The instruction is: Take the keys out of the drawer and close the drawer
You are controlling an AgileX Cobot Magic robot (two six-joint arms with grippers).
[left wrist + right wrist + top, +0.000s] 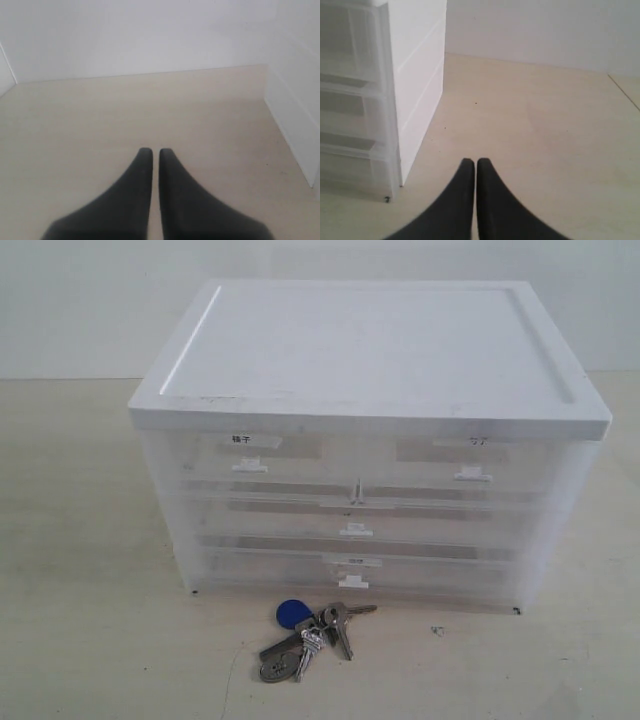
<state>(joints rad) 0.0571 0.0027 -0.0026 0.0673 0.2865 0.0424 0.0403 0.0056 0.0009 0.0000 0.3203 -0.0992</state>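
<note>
The keys (312, 633), silver-grey with a round blue tag, lie on the pale table just in front of the cabinet. The drawer (353, 573), the lowest translucent tier with a small white handle, sits flush with the cabinet front. Neither arm shows in the exterior view. My left gripper (155, 151) is shut with nothing between its dark fingers, over bare table, with the cabinet's white side (295, 105) off to one edge. My right gripper (476, 161) is shut and empty too, beside the cabinet's front corner (390, 125).
The white-topped cabinet (370, 345) stands mid-table with two labelled half-width drawers (250, 455) and a full-width drawer (355, 520) above the lowest tier. A white wall (90, 300) runs behind the pale wooden table (90, 640).
</note>
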